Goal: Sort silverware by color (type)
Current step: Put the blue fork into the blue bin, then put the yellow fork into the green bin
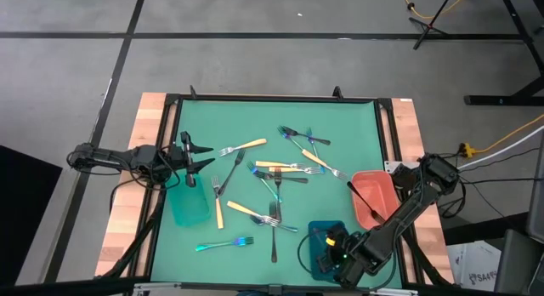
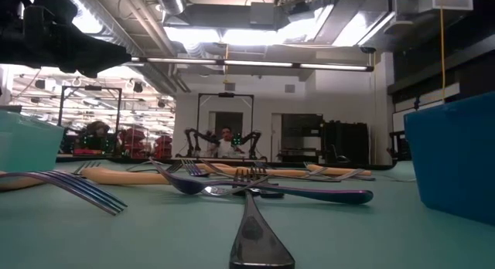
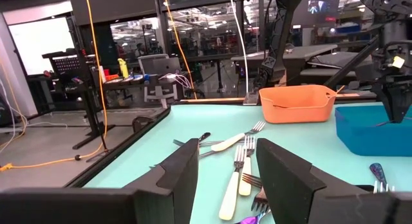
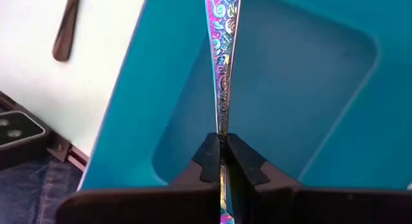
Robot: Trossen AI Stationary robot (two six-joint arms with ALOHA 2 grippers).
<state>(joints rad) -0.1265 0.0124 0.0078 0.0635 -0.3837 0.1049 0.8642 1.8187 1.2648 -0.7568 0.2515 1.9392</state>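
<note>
Silverware lies scattered on the green mat (image 1: 255, 109): cream-handled forks (image 1: 243, 147), dark forks (image 1: 274, 235) and an iridescent fork (image 1: 225, 243). Near the mat's front edge stands a blue tray (image 1: 321, 232), with my right gripper (image 1: 334, 250) above it, shut on an iridescent utensil (image 4: 222, 69). My left gripper (image 1: 192, 156) hovers open at the mat's left edge, just beyond a teal tray (image 1: 189, 204). In its wrist view the left gripper (image 3: 226, 161) holds nothing, and forks (image 3: 233, 185) lie on the mat ahead. My right gripper pinches the iridescent utensil's patterned handle (image 4: 223, 124) between its two fingertips (image 4: 207, 161). It comes from above, slanting down, with the handle running on ahead of the fingers. The handle stretches over the blue tray's hollow (image 4: 302, 76); its far end lies outside the picture.
A salmon tray (image 1: 374, 194) sits at the mat's right edge, just beyond the blue tray and under the right arm. A dark utensil (image 4: 64, 28) lies on the mat beside the blue tray. The low view shows the blue tray's wall (image 2: 456, 157) at right and forks (image 2: 255, 223) close by.
</note>
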